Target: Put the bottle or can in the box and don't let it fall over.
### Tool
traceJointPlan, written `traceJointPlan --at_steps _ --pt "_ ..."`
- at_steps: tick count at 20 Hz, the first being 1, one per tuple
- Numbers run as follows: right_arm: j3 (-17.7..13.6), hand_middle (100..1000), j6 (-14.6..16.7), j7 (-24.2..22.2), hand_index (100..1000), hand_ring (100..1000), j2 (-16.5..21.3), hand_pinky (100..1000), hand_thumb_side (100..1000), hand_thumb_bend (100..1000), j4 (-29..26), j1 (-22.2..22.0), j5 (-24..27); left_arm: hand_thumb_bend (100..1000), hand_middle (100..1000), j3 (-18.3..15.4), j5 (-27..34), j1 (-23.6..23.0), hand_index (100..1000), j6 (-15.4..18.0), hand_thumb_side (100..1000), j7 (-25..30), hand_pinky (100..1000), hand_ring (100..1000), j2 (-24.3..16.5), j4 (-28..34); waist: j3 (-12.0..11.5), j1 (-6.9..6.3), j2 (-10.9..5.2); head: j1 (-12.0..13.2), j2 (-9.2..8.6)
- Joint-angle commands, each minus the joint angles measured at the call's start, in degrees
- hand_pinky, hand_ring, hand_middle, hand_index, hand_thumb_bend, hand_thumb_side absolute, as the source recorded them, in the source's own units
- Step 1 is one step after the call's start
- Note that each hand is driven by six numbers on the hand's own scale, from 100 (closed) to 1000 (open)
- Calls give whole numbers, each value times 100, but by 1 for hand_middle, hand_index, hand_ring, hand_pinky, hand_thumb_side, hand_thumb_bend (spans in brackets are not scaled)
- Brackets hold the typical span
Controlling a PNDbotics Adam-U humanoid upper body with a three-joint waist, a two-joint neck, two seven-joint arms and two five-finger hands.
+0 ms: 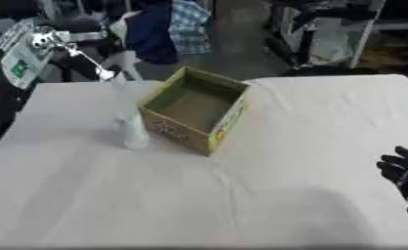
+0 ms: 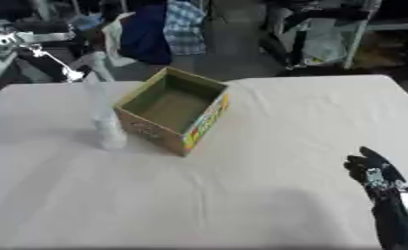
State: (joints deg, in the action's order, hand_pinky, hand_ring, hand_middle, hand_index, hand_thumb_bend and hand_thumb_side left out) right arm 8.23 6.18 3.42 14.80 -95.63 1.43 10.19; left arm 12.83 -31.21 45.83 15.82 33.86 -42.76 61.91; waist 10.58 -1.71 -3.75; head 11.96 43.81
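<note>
One right robot hand (image 2: 374, 173) clearer right-eye

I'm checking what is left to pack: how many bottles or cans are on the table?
1: a pale, translucent bottle stands upright on the table, just beside the left side of the open cardboard box. The box interior looks empty; nothing else seems hidden.

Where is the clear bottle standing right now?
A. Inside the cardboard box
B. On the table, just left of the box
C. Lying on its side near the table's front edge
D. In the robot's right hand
B. The clear bottle stands upright on the table, just to the left of the open cardboard box, which holds nothing; the right hand rests by the lower right corner, away from both.
</note>
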Motion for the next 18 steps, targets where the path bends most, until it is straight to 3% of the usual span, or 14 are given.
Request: traceJointPlan --at_steps 1,18 --pt "-7 728 5 7 877 799 44 892 719 100 -68 40 14 100 458 -125 77 105 540 -15 211 -244 647 488 -173 137 -8 6 -54 -9 31" --pt "-6 728 2 4 877 799 53 892 719 100 -68 44 18 100 408 -556 32 423 484 -133 223 -1125 628 452 -450 461 -30 1 -79 -16 31"
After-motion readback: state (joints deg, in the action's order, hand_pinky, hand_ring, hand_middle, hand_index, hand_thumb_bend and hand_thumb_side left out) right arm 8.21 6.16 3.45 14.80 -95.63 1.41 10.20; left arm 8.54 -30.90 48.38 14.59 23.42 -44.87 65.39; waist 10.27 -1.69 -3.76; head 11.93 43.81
